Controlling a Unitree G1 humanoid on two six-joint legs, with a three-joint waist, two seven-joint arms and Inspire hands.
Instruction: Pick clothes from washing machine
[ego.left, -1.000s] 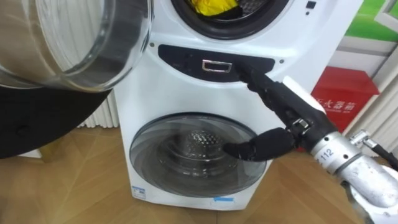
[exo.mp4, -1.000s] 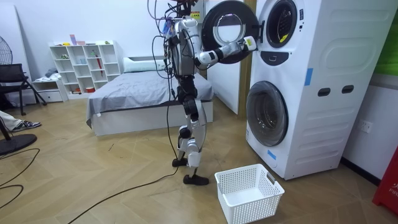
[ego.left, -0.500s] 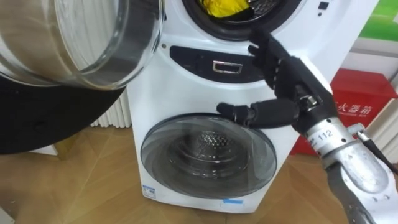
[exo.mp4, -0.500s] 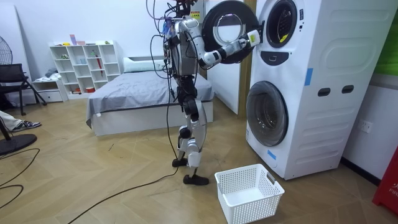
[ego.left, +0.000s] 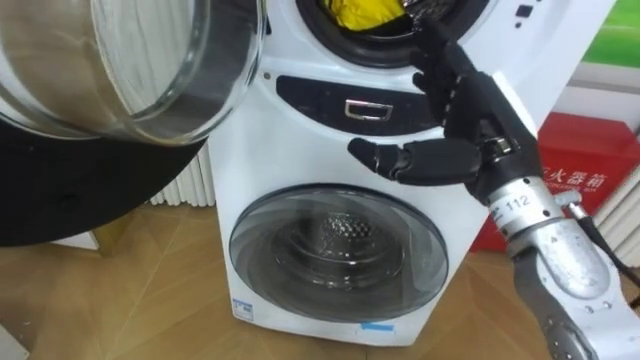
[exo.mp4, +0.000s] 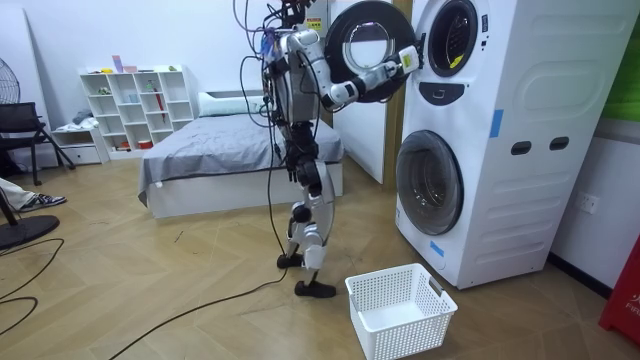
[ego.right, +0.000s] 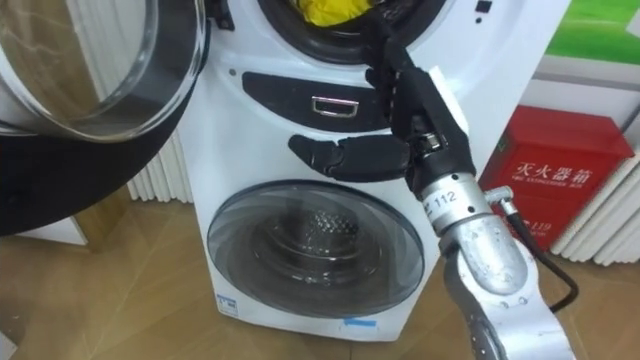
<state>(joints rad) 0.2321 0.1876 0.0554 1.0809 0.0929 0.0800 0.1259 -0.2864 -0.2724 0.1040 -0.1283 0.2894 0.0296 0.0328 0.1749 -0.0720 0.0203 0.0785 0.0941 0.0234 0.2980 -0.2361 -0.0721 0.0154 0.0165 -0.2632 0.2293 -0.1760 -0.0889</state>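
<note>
A yellow garment (ego.left: 365, 12) lies inside the upper drum of the stacked white washing machine (exo.mp4: 470, 140). The drum's round glass door (ego.left: 130, 60) is swung open to the left. My right hand (ego.left: 468, 115) is open, its straight fingers pointing up at the lower rim of the drum opening just right of the garment, thumb stretched left just below the dark control panel (ego.left: 340, 105). Nothing is in the hand. In the room view I stand before the machine with this hand (exo.mp4: 405, 60) raised to the upper drum.
The lower machine's round door (ego.left: 335, 250) is closed. A white laundry basket (exo.mp4: 400, 310) stands on the wooden floor in front of the machine. A red box (ego.left: 570, 170) sits right of the machine. A bed (exo.mp4: 220, 150) and a white shelf (exo.mp4: 135, 110) are behind me.
My right hand has risen from in front of the lower door to the upper drum's rim, with fingers still straight. The view shifted slightly.
</note>
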